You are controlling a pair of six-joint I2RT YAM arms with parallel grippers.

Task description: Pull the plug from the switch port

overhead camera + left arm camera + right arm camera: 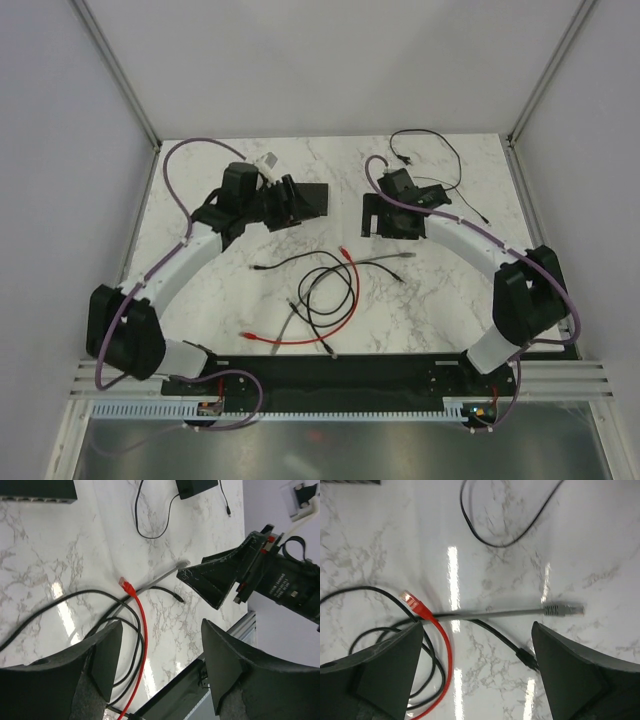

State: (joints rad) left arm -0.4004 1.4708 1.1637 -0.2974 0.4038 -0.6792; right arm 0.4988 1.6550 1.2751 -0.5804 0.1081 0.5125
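The switch [314, 200] is a flat black box at the back left of the marble table. The left wrist view shows its row of sockets [35, 498] at the top left, and I see no cable in the sockets that show. My left gripper [288, 200] hovers beside the switch, open and empty, its jaws wide apart in the left wrist view [161, 630]. My right gripper [378, 212] is open and empty too, over loose cables in its own view [477, 630]. A loose red plug [410, 600] and a loose grey plug [565, 610] lie on the marble.
A small black power adapter [196, 486] with a thin black cord [440, 150] lies at the back right. A black cable loop [335, 290] and a red cable [300, 338] lie mid-table. The metal rail [340, 375] runs along the near edge.
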